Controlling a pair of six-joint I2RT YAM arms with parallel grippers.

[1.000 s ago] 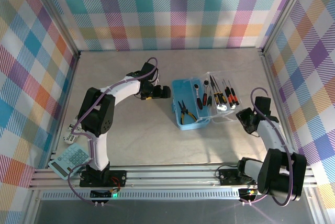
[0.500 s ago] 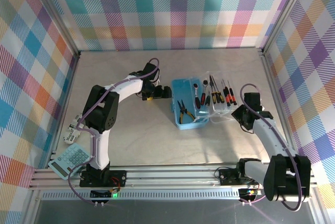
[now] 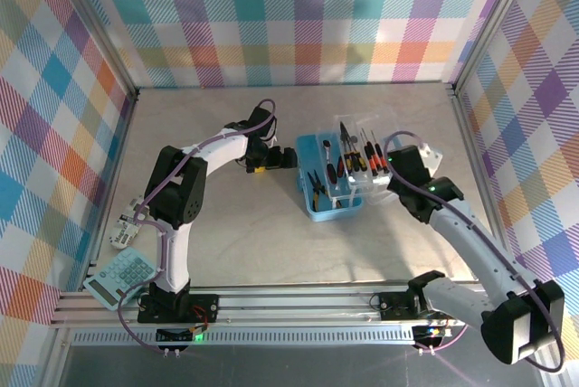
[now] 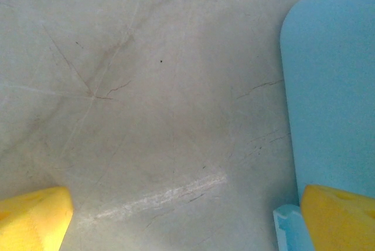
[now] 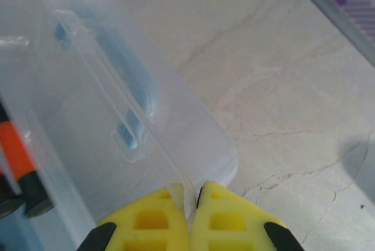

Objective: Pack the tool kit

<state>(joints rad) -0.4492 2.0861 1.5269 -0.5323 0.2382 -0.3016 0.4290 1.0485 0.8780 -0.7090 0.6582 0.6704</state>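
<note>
Pinching lid [image 5: 88, 87] rim in right jaws, likely to fold it shut; seemingly bracing case [image 3: 310, 147] with left jaws spread wide.

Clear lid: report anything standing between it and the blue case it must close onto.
Nothing visible blocks it. The right gripper pinches the clear lid at its edge, and the lid is tilted over the blue case. The pliers lie inside the case, and the open left gripper sits outside its left wall.
</note>
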